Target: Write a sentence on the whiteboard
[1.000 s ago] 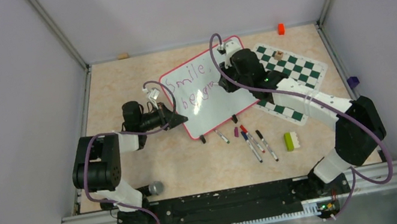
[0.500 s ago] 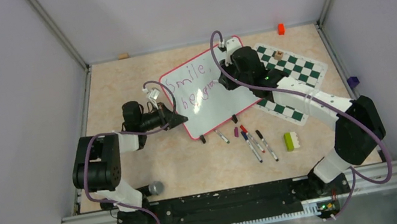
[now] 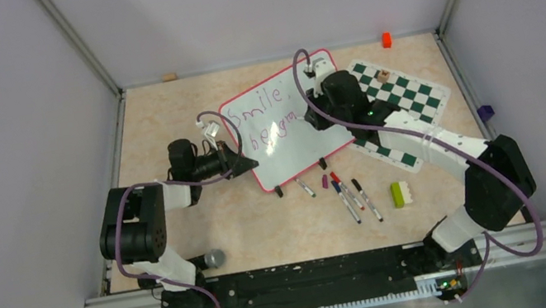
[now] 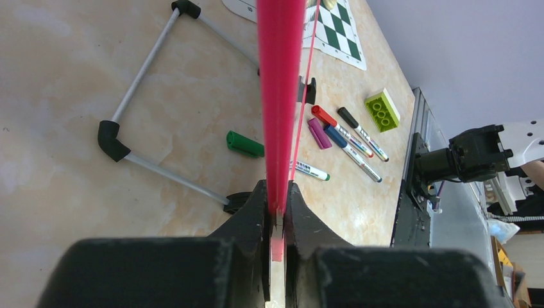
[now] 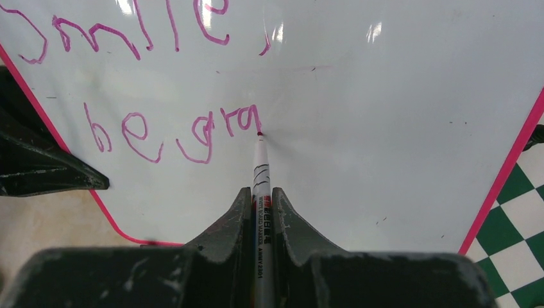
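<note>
The whiteboard with a red-pink rim lies tilted mid-table; it also fills the right wrist view. The purple-magenta sentence reads "Smile," and below it "be gra". My right gripper is shut on a white marker whose tip touches the board at the end of "gra"; in the top view it sits over the board's right part. My left gripper is shut on the board's red rim, at the board's left corner in the top view.
Several loose markers and a green brick lie in front of the board. A green-and-white chess mat lies to the right. A small orange block sits at the back. A green cap and a grey wire stand show in the left wrist view.
My right gripper has shifted slightly right along the second line with the marker; more lettering shows after "be g". The left arm has not moved.
</note>
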Motion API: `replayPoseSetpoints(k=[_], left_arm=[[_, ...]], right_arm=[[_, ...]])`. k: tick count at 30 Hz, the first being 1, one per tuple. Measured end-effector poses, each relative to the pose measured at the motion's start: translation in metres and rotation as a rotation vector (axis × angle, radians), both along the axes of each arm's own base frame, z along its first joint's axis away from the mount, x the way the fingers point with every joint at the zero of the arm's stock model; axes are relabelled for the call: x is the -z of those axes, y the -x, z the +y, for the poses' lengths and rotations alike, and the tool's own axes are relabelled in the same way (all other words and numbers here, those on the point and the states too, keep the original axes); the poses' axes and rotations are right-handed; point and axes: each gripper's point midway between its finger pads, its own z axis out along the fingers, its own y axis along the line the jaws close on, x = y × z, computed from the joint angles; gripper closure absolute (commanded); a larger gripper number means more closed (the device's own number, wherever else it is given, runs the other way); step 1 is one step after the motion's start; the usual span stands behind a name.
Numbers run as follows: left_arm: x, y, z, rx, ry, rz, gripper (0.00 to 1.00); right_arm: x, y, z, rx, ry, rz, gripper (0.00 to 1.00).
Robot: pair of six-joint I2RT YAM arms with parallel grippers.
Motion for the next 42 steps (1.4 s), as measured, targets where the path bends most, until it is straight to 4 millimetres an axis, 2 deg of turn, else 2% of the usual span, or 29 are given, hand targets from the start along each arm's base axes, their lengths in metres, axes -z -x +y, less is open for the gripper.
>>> replayPoseSetpoints(k=[11, 19, 23, 31, 42], left_arm=[[0.0, 0.0, 0.0, 0.002, 0.0, -0.001, 1.0], [0.0, 0.0, 0.0, 0.002, 0.0, -0.001, 1.0], [0.0, 0.0, 0.0, 0.002, 0.0, -0.001, 1.0], [0.0, 0.0, 0.0, 0.002, 0.0, -0.002, 1.0], [0.0, 0.0, 0.0, 0.003, 0.0, -0.002, 1.0]], right_arm=[[-0.001, 0.003, -0.002, -0.006, -0.004, 0.007, 1.0], [-0.022, -0.004, -0.018, 0.022, -0.056, -0.016, 1.0], [-0.025, -0.008, -0.022, 0.031, -0.065, -0.018, 1.0], [-0.023, -0.005, -0.015, -0.008, -0.082, -0.005, 1.0], [-0.007, -0.01, -0.01, -0.015, -0.072, 0.022, 1.0]])
